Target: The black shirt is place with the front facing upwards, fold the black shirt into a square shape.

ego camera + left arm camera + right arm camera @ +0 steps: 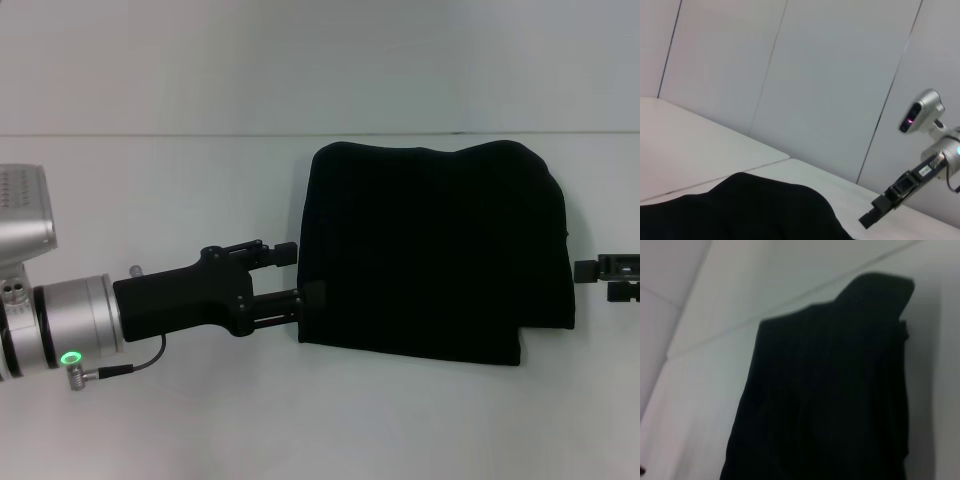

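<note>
The black shirt (430, 260) lies on the white table (150, 200) as a folded, roughly rectangular bundle; its print is hidden. A small step is cut out of its near right corner. My left gripper (298, 275) is at the shirt's left edge, open, with one fingertip (312, 298) on the cloth's border and the other just beside it. My right gripper (592, 268) sits close to the shirt's right edge, mostly out of frame. The left wrist view shows the shirt (740, 210) low and the right gripper (872, 216) beyond it. In the right wrist view the shirt (830, 400) takes up the middle of the frame.
A pale wall (320, 60) rises behind the table's back edge. Bare white tabletop stretches left of the shirt and along the front. The left arm's silver wrist (60, 325) with a green light reaches in from the left.
</note>
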